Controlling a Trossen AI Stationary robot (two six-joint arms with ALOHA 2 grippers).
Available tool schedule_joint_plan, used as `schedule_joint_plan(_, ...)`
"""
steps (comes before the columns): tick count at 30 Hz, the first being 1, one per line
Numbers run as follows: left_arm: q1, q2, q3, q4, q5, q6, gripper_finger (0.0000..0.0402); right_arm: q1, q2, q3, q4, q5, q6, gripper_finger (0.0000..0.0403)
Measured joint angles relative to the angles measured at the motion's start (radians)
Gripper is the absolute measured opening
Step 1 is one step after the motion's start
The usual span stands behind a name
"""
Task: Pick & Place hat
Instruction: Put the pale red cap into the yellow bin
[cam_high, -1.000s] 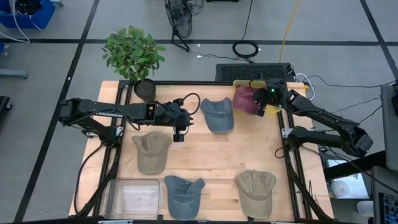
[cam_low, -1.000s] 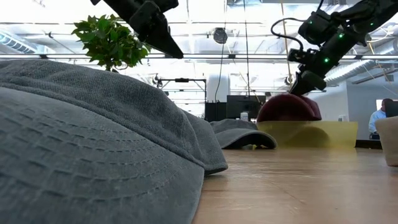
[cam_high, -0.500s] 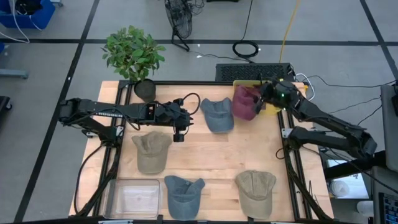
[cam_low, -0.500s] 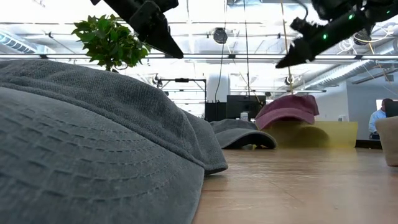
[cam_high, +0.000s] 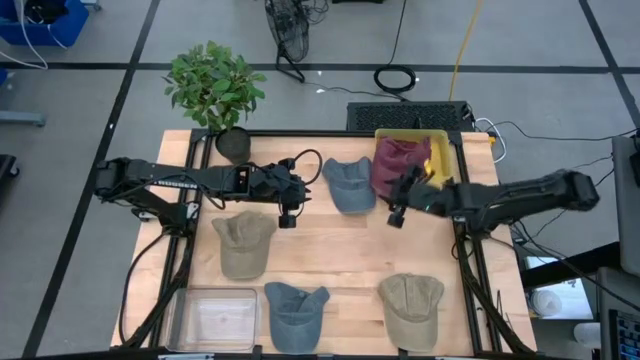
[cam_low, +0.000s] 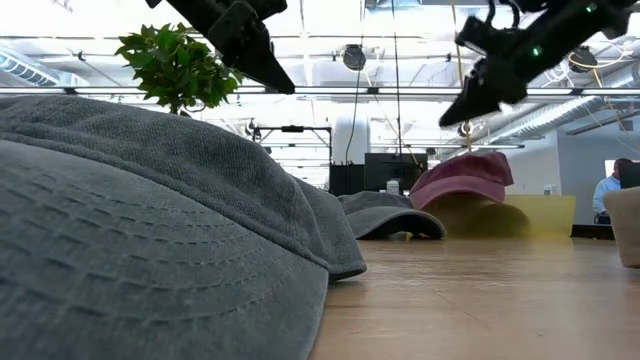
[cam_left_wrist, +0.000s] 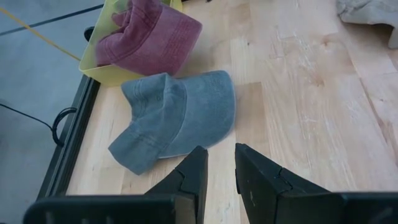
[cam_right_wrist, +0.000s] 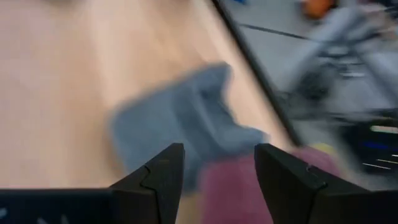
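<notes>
At the bench's (cam_high: 330, 255) far right corner: yellow bin (cam_high: 440, 150) with red hat (cam_high: 398, 160) draped over its near-left side, part in, part hanging past the rim. Same hat seen in the low view (cam_low: 462, 175), resting on the bin's wall (cam_low: 540, 215), and in the left wrist view (cam_left_wrist: 152, 40), spilling out of the bin (cam_left_wrist: 99, 56).

Just left of the bin: blue hat (cam_high: 348, 183), flat on the wood, close beside the red hat, contact not clear from above. In the left wrist view (cam_left_wrist: 174, 118), brim away from the bench edge.

Right gripper (cam_high: 397, 206) above bare wood just in front of the red hat, empty, fingers (cam_right_wrist: 163, 180) spread wide with nothing between them. In the low view (cam_low: 470, 95), raised well above the red hat.

Left gripper (cam_high: 286, 212) over the middle of the bench, left of the blue hat, empty, fingers (cam_left_wrist: 193, 177) parted by a narrow gap.

Elsewhere: tan hat (cam_high: 243, 243) below the left gripper, second blue hat (cam_high: 294, 312) at the near edge, second tan hat (cam_high: 411, 308) near right, clear tray (cam_high: 215, 318) near left, potted plant (cam_high: 215, 90) at the far left corner.
</notes>
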Motion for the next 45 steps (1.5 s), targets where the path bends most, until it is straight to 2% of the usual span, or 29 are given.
schedule_joint_plan(1,0.000,0.000,0.000,-0.001,0.000,0.000,0.0088,0.030,0.028,0.000,-0.013,0.084,-0.003,0.0179)
schedule_joint_plan(3,0.000,0.000,0.000,-0.001,0.000,0.000,0.0088,0.075,0.083,0.000,-0.028,0.185,0.018,0.0182)
schedule_joint_plan(8,0.000,0.000,0.000,-0.001,0.000,0.001,0.0088,0.133,0.237,0.000,-0.006,0.220,0.082,0.0200)
schedule_joint_plan(15,0.000,0.000,0.000,-0.001,0.000,0.002,0.0088,0.160,0.407,0.000,-0.005,0.437,0.016,0.0228)
schedule_joint_plan(21,0.000,0.000,0.000,-0.001,0.000,0.002,0.0088,0.152,0.468,0.000,-0.005,0.412,0.086,0.0244)
schedule_joint_plan(31,0.000,0.000,0.000,-0.002,0.000,0.002,0.0088,0.142,0.513,0.000,-0.013,0.605,0.061,0.0234)
schedule_joint_plan(40,0.000,0.000,0.000,-0.009,0.001,0.002,0.0088,0.109,0.512,0.000,-0.010,0.550,0.063,0.0228)
schedule_joint_plan(45,0.000,0.000,0.000,-0.010,0.000,0.002,0.0088,0.138,0.493,0.000,0.001,0.643,-0.009,0.0232)
